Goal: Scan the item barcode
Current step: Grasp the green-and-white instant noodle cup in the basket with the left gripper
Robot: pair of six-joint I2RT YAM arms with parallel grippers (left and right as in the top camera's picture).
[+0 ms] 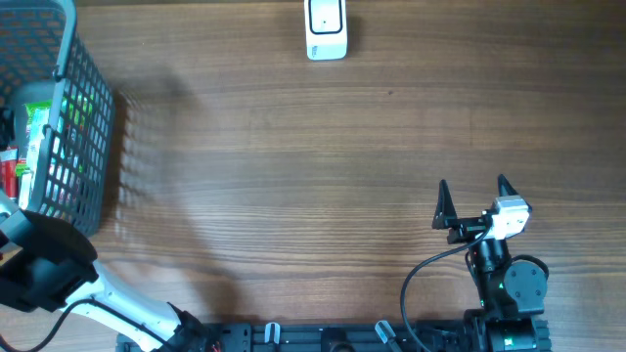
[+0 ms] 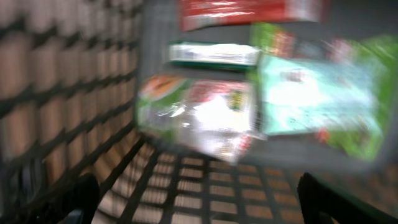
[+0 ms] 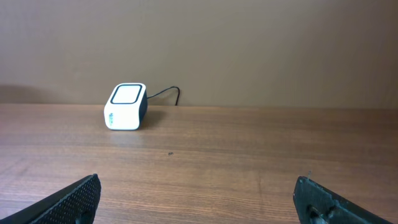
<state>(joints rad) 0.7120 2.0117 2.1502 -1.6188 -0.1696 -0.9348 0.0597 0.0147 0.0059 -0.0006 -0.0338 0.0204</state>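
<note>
Left gripper [image 2: 198, 186] hangs over the inside of the grey mesh basket [image 1: 93, 127] at the left edge of the wooden table [image 1: 293, 166]. Its fingers are spread wide and it isn't gripping anything. The left wrist view is pretty blurry, but you can make out the items lying in the basket: a clear-and-green packet [image 2: 199, 115] in the middle, a mint green packet [image 2: 317, 93] just beside it on the right, and a red packet [image 2: 242, 12] further back. It's too smeared to find a barcode on any of them.

The white barcode scanner [image 1: 326, 29] sits at the far edge of the table, well apart from the basket, with its cable running off behind it. Right gripper [image 1: 472, 186] is also wide open and empty, low over the near right part of the table, facing the scanner.
</note>
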